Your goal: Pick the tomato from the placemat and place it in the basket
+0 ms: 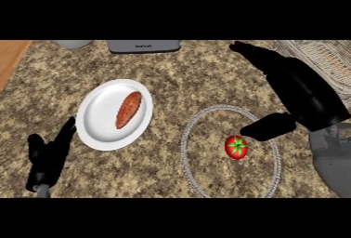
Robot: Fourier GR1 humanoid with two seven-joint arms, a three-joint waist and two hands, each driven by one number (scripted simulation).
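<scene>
Speckled brown stone makes up the counter (192, 83), with a strip of pale wood showing at its far left corner. Taking the placemat (198, 186) as the landmark: it is a round mat edged with a grey woven border, and the tomato (237, 147) sits on it, slightly right of its middle, red with a green star-shaped stem facing up.

Over the mat's right side hangs the right hand (302, 93), black, with straight fingers stretched toward the far edge of the counter and the thumb (269, 127) jutting down to just beside the tomato, above and right of it. The hand is spread wide and holds nothing. I cannot tell whether the thumb touches the tomato.

Beyond the mat, to its far right, lies the wicker basket (322, 58), partly hidden by that hand.

Left of the mat lies a white plate (103, 135) with an orange-brown sweet potato (128, 109) resting on it. Farther left still, the left hand (48, 155) rests open near the lower edge, fingers up, apart from the plate. Behind the mat, at the far edge, stands a grey appliance (144, 46).
</scene>
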